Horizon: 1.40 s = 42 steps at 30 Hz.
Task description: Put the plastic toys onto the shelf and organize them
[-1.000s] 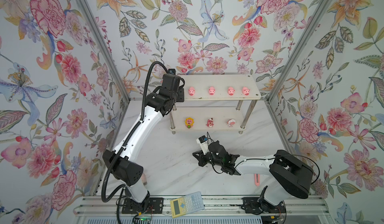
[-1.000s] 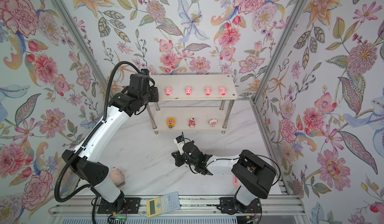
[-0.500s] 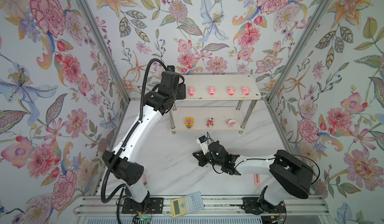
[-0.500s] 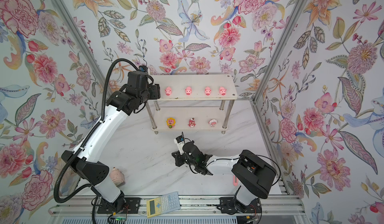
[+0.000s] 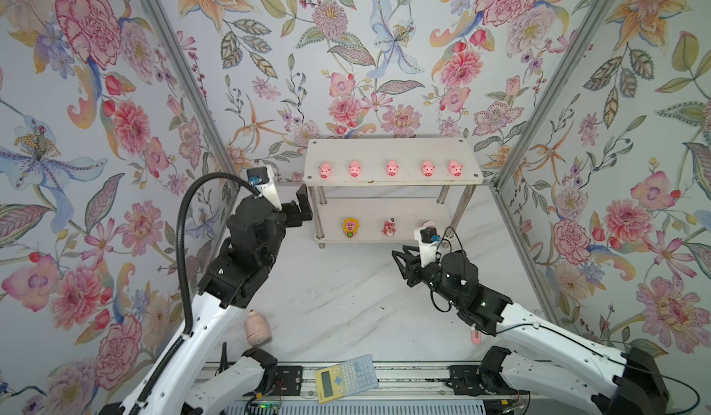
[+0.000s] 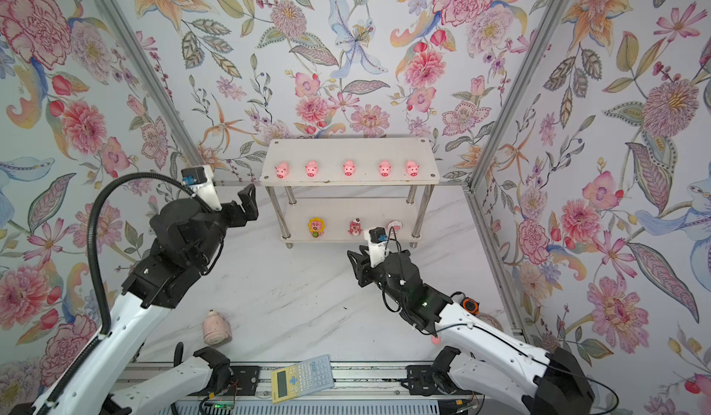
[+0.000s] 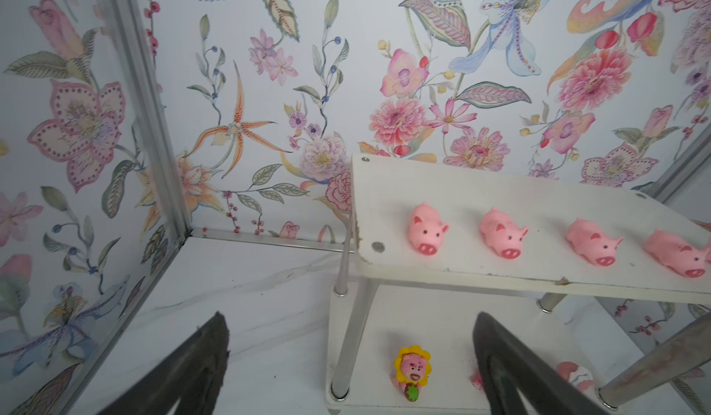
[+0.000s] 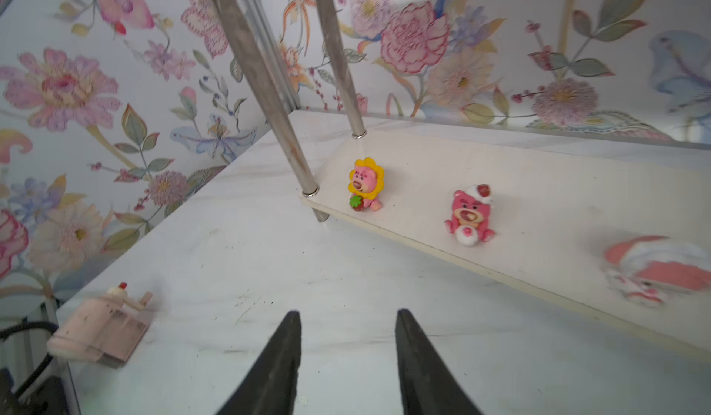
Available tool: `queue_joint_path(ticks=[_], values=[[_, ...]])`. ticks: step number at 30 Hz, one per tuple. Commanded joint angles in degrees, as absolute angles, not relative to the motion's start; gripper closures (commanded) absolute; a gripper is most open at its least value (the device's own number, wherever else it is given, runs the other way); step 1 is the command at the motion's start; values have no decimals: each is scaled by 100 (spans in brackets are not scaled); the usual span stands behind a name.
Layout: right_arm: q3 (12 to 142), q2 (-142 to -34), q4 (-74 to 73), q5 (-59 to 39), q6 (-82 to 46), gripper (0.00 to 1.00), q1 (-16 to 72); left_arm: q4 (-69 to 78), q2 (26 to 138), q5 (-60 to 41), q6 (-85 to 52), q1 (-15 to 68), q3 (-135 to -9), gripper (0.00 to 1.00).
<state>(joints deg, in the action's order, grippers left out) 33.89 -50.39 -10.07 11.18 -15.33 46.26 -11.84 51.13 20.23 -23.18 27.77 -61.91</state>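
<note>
- Left wrist view: the left claw (image 7: 350,318) stands wide open. Its two dark fingers are far apart with nothing between them, and it hangs over the white marble worktop (image 7: 246,278) just beside the left end of the shelf (image 7: 519,197).
- The same view shows four pink pigs (image 7: 425,230) in a row near the front edge of the top tier. Each is apart from the next, and their snouts face the camera.
- On the lower tier, the yellow-maned figure (image 7: 412,368) stands upright near the left front leg.
- The round pink-and-white toy (image 7: 575,374) lies farther along the same tier. A claw finger hides most of what sits between the two.
- Right wrist view: the right claw (image 8: 348,313) has its jaws parted and holds nothing. It hovers over bare worktop in front of the lower tier.
- The dark pink bear (image 8: 469,218) sits upright near the front edge of the lower tier, between the yellow-maned figure and the round toy, which is blurred here.
- A pale pink object (image 8: 100,328) lies on the worktop, well apart from the shelf.
- In both top views, five pigs line the top tier and the other three toys stand on the lower one. The right arm's wrist camera partly hides the round toy.
- A yellow-and-grey calculator (image 5: 346,378) lies on the rail between the two arm bases.
</note>
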Motion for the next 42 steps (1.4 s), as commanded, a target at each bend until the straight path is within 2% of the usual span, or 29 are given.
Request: queue_joint_path(ticks=[1,2,3,6,8,9,12,15,20,22,24,29,31,33,34,37,38,40,42], values=[[2975,-4379,-75,2340,-1067,38,4308,312,4711,2481,-1983,2815,-5002,0],[2896,-4179,140,2537,-1038,22,4162,537,4630,2539,-1918,2817,-4647,1],[2817,-4017,280,2692,-1001,0,4030,699,4608,2618,-1873,2812,-4378,1],[2358,-3558,514,3424,-982,1,3538,1227,4763,3059,-1382,2812,-3657,0],[2042,-3340,539,3896,-1038,1,3198,1981,4974,3112,-466,2814,-3062,1],[1936,-3279,536,3881,-1052,1,3033,2281,5063,3203,-234,2813,-2793,0],[1481,-3130,-229,3031,-563,1,2439,3562,5354,3986,-105,2780,-1929,1],[1336,-3262,-805,2665,-648,1,1982,5074,5635,4019,142,2519,-1169,1],[1316,-4663,-1592,2570,-612,1,1292,5740,6719,3048,-215,1572,-1081,0],[1199,-5415,-2256,2314,-717,1,1058,6494,7291,2805,-94,1405,-858,1],[1602,-6097,-2094,2353,-775,1,986,6569,7584,2540,54,1353,-1002,0],[1906,-7191,-3348,2511,-561,1,900,7648,8506,1919,588,1144,-1250,1],[2070,-7579,-3706,2497,-521,1,793,7880,8628,2217,194,910,-1185,0],[2273,-7939,-3980,2459,-484,1,718,8594,8993,989,-131,367,-858,1],[2389,-8144,-4111,2331,-402,1,680,9075,9179,947,-146,293,-738,1],[2768,-8622,-4138,2016,74,1,615,8197,8848,533,-178,220,-956,1],[2666,-8871,-4672,1927,172,1,550,8219,8909,281,-39,220,-1001,1],[2548,-8729,-4645,1440,178,1,503,7884,8862,135,2,220,-1199,1],[2019,-8591,-5470,1070,91,1,343,8073,8908,160,9,213,-1172,1]])
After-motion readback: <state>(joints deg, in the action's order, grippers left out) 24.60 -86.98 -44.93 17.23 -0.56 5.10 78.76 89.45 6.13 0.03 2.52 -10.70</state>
